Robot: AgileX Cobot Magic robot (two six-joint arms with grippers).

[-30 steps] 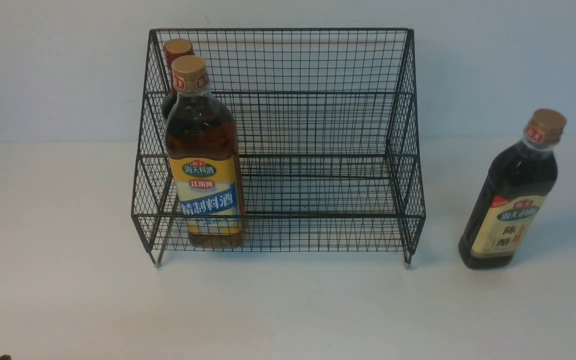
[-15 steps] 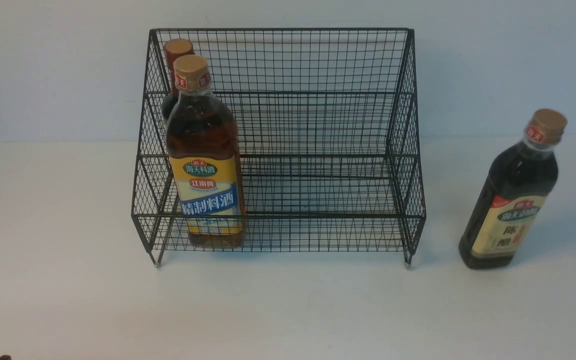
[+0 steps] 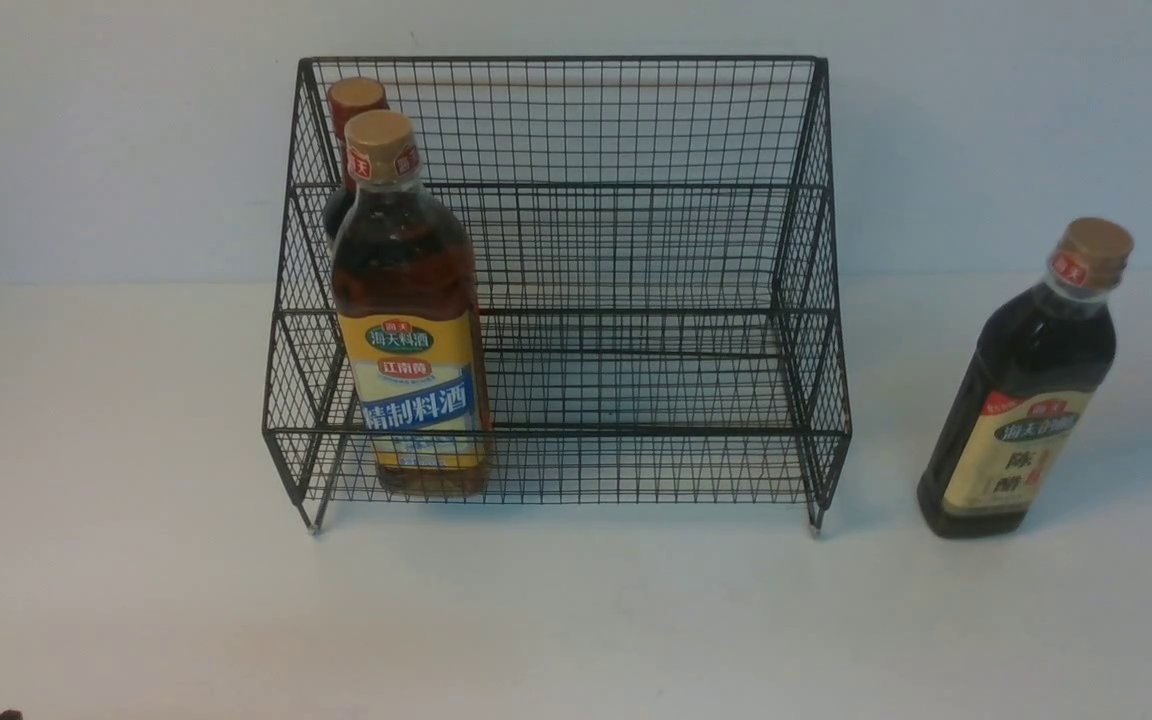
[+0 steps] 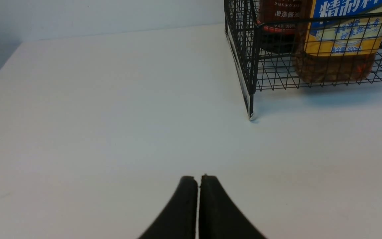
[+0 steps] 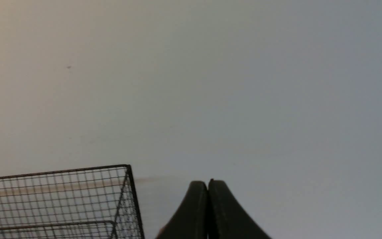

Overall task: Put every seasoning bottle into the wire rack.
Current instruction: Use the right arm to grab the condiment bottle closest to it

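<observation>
My left jaws are pressed together, low over the table (image 4: 78,99) near the rack's (image 3: 636,120) left front foot. At the rack's left end the amber bottle (image 3: 406,330) stands on the lower tier, with the slim dark bottle (image 3: 354,98) behind it. The black bottle (image 3: 1026,400) stands upright on the table, apart from the rack on its right. My right jaws are together too, facing the wall. I should part them wide, grip the black bottle below its shoulder, and lift it upright over the front rail.
</observation>
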